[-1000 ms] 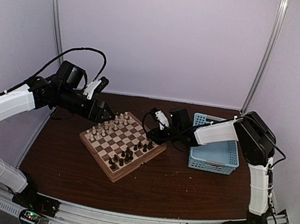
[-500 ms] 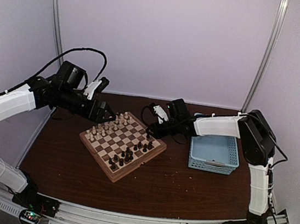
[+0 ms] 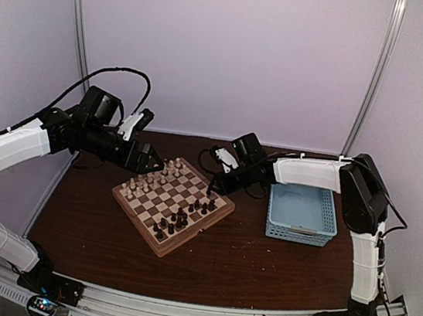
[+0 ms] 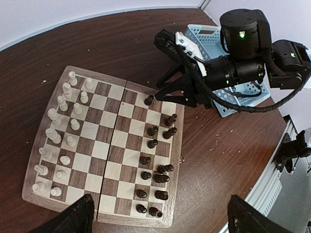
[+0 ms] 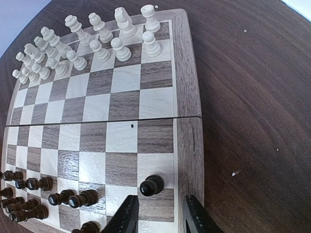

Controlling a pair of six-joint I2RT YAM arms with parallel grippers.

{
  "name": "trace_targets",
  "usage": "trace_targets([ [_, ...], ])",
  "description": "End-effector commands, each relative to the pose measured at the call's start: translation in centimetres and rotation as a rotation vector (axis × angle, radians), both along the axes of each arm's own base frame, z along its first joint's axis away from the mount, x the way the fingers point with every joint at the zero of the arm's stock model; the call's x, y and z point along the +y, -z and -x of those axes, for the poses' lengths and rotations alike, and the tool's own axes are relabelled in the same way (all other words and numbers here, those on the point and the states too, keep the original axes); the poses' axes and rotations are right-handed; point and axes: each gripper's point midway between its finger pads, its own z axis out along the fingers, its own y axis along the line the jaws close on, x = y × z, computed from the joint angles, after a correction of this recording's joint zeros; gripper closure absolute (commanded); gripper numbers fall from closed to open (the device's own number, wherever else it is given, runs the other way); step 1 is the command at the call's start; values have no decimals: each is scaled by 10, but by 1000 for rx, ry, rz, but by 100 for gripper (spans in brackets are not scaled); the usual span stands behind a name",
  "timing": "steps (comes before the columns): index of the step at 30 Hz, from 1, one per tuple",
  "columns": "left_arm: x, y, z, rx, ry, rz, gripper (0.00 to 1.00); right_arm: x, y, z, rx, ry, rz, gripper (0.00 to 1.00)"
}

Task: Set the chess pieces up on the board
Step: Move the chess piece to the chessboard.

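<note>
Jaws apart on both arms, nothing gripped.
Empty right gripper [image 5: 158,216] hangs spread just behind a lone dark pawn [image 5: 151,185] on an edge square of the board [image 5: 187,73]; left gripper [image 4: 163,221] gapes wide above the cream side. Two tidy rows of cream pieces [image 4: 63,104], dark pieces [image 4: 155,167] straggling opposite; the board sits angled on the table [image 3: 260,266], blue basket [image 3: 301,216] off to its right.
</note>
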Motion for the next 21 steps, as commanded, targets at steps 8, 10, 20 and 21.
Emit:
trace_targets([
  [8,5,-4,-1,-24,-5,-10,4,14,-13,2,-18,-47,-3,63],
  [10,5,-5,-1,-25,-7,-9,4,15,-11,3,-12,-56,5,64],
  [20,8,-2,-1,-24,-9,-27,4,18,2,2,17,-67,38,69],
  [21,7,-2,-1,-25,-8,-27,4,18,4,3,19,-68,42,70],
])
